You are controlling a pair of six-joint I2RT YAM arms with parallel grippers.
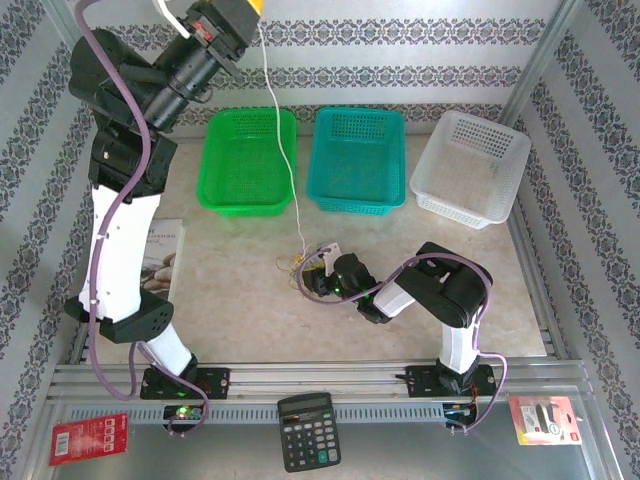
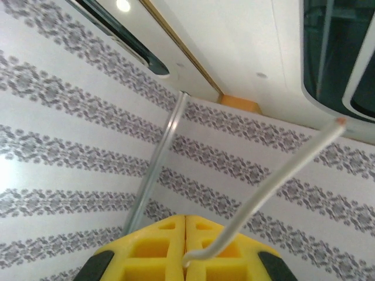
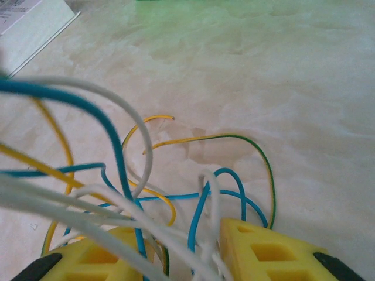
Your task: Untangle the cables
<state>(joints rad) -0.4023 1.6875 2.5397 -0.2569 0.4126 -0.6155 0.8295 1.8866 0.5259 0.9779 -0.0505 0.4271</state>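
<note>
A small tangle of cables (image 1: pixel 305 265) lies mid-table, made of thin white, blue, yellow and green-yellow wires (image 3: pixel 199 196). One white cable (image 1: pixel 285 150) runs taut from the tangle up to my left gripper (image 1: pixel 245 8), which is raised high at the back. In the left wrist view its yellow fingers (image 2: pixel 186 219) are pressed together on that white cable (image 2: pixel 275 193), whose free end sticks up past them. My right gripper (image 1: pixel 322 280) sits low at the tangle. Its jaws (image 3: pixel 179 234) stand apart, with several white and blue strands running loosely between them.
Along the back stand a green basket (image 1: pixel 247 160), a teal basket (image 1: pixel 357 160) and a white basket (image 1: pixel 470 168). A book (image 1: pixel 160 255) lies at the left beside the left arm. A calculator (image 1: pixel 308 430) and two small packages (image 1: pixel 88 438) (image 1: pixel 545 418) sit on the front rail.
</note>
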